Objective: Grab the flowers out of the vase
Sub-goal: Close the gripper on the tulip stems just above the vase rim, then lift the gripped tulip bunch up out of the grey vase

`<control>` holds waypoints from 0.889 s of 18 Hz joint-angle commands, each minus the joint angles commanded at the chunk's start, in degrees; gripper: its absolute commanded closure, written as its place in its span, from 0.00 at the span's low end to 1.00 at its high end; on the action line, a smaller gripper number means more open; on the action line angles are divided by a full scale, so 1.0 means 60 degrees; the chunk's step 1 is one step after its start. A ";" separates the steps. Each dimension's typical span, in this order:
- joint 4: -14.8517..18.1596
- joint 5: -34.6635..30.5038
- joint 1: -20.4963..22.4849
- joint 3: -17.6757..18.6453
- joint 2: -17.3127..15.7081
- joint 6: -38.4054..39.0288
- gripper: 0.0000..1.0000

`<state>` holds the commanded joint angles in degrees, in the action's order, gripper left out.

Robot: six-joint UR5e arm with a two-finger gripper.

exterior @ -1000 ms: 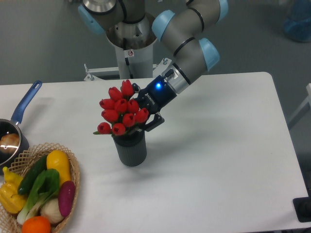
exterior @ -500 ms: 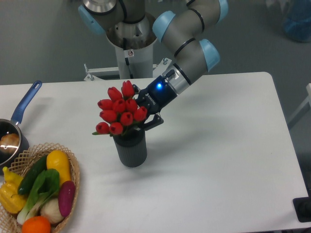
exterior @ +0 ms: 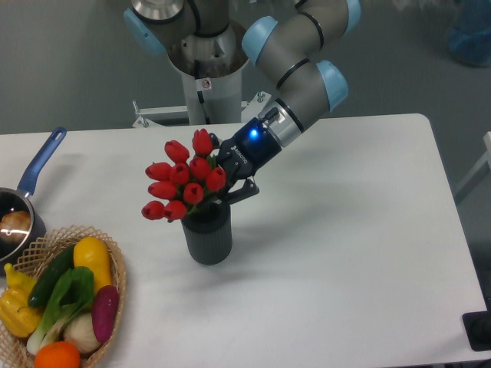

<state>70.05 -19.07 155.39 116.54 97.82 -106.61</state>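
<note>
The flowers [exterior: 180, 180], a bunch of red tulip buds with green leaves, stand in the dark grey ribbed vase [exterior: 207, 236] near the table's middle and lean to the left. My gripper [exterior: 228, 186] reaches in from the upper right and is partly open around the flowers just above the vase's mouth. The stems inside the vase are hidden. One dark finger [exterior: 242, 192] shows at the bunch's right side.
A wicker basket [exterior: 116, 261] with colourful vegetables sits at the front left. A blue-handled metal saucepan [exterior: 34, 172] stands at the left edge. The robot's base [exterior: 205, 84] is behind the table's far edge.
The bunch has tilted further left and its buds have sunk slightly, while the gripper closes around it. The vase has not moved.
</note>
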 joint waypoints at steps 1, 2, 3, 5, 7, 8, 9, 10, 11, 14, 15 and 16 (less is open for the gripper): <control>0.0000 0.0000 0.0000 0.0029 0.0000 0.0000 0.48; 0.0000 0.0015 0.0000 0.0044 -0.0015 -0.0015 0.48; 0.0000 0.0073 0.0000 0.0058 -0.0015 -0.0029 0.52; 0.0000 0.0233 0.0044 0.0117 -0.0029 -0.0044 0.52; 0.0000 0.0482 0.0117 0.0117 -0.0029 -0.0044 0.52; 0.0000 0.0657 0.0132 0.0117 -0.0044 -0.0044 0.52; 0.0000 0.0862 0.0147 0.0132 -0.0073 -0.0044 0.52; 0.0000 0.1067 0.0161 0.0146 -0.0117 -0.0029 0.52; 0.0000 0.1214 0.0176 0.0161 -0.0132 -0.0029 0.52; 0.0000 0.1260 0.0235 0.0176 -0.0278 0.0073 0.52; 0.0000 0.1347 0.0235 0.0161 -0.0278 0.0073 0.52; 0.0000 0.1652 0.0278 0.0161 -0.0278 0.0088 0.52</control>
<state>70.05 -9.16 157.06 117.51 96.15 -106.08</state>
